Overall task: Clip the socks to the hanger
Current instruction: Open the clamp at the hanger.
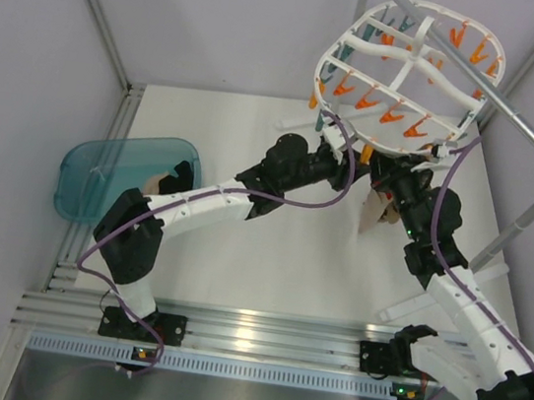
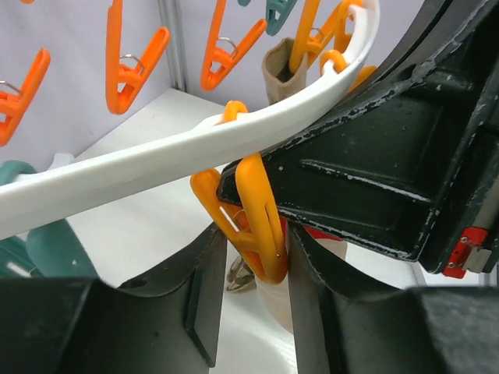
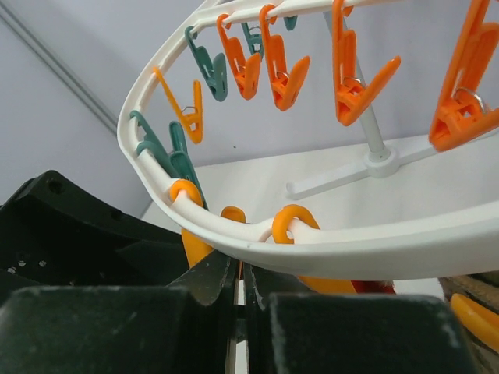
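The left gripper (image 2: 251,273) is closing on an orange peg (image 2: 253,202) of the hanger (image 2: 156,156), with a sock (image 1: 376,215) hung just beneath. The right gripper (image 3: 239,273) is closed. A white table (image 1: 267,270) is spread below both, enclosed by grey walls (image 1: 223,15).

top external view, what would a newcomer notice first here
The big white oval hanger, rimmed with orange and teal pegs, hangs at the far right. Just under it, the left gripper is closing on an orange peg on its rim. A teal tub sits at the left.
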Controlling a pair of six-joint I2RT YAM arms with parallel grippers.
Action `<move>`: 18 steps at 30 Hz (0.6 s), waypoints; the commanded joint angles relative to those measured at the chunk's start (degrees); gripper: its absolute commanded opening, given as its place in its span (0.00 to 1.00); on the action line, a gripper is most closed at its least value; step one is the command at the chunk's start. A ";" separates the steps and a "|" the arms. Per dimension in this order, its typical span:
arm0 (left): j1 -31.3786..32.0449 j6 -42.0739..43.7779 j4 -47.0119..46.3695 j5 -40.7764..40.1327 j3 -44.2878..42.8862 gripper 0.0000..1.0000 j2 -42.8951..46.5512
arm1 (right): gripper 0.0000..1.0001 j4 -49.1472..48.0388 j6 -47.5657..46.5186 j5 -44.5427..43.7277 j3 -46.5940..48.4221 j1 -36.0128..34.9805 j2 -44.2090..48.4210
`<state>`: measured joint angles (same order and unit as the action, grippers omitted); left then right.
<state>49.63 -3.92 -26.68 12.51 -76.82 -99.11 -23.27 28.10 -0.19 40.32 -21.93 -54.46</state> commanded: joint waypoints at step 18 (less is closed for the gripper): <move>-2.16 -1.96 3.47 11.64 -3.69 0.00 -0.12 | 0.46 1.12 -2.78 9.93 0.11 3.73 5.68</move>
<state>47.97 -3.75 -24.82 16.19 -78.35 -99.26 -18.22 25.45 2.76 40.01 -19.00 -50.65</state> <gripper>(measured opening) 0.292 0.451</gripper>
